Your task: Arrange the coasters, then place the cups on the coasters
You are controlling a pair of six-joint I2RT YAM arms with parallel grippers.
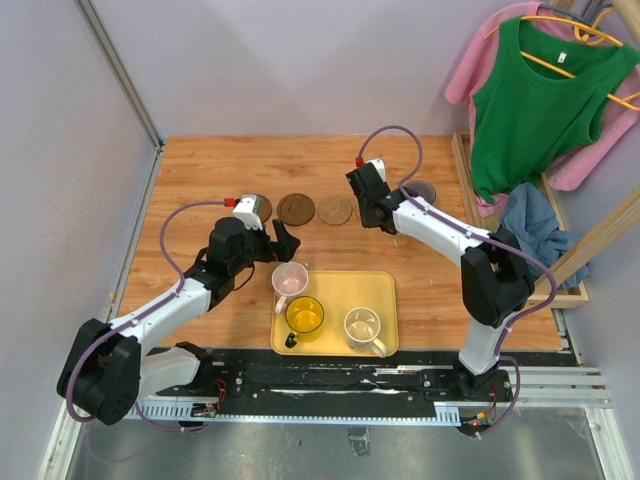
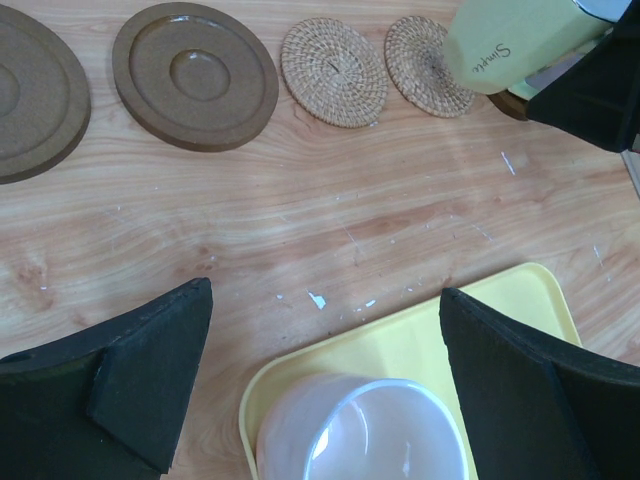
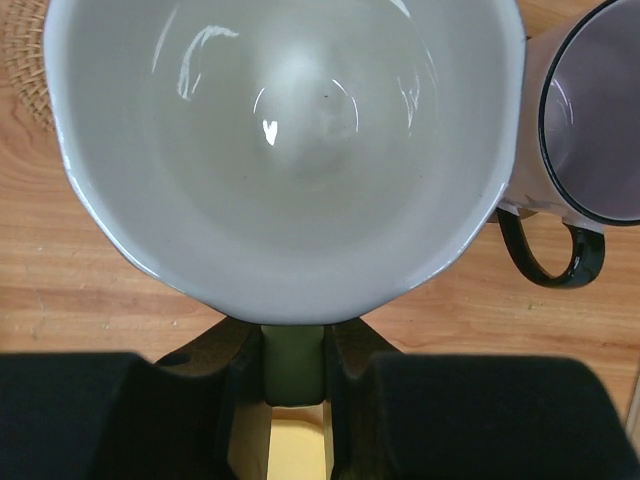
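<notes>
A row of coasters lies across the table: two dark brown (image 2: 195, 75) (image 2: 30, 95), then two tan woven ones (image 2: 333, 72) (image 2: 428, 65). My right gripper (image 3: 292, 370) is shut on the handle of the pale whitish-green cup (image 3: 290, 150), which it holds just right of the tan coasters (image 1: 335, 210). The grey-purple cup (image 3: 590, 110) stands right beside it. My left gripper (image 2: 330, 390) is open just behind the pink cup (image 2: 365, 430) and clear of it. The pink cup (image 1: 290, 280) sits in the yellow tray's far-left corner.
The yellow tray (image 1: 385, 290) also holds the yellow cup (image 1: 304, 315) and the cream cup (image 1: 363, 327). A dark disc edge (image 2: 510, 105) shows under the held cup. A wooden rack with clothes (image 1: 540, 110) stands at the table's right edge.
</notes>
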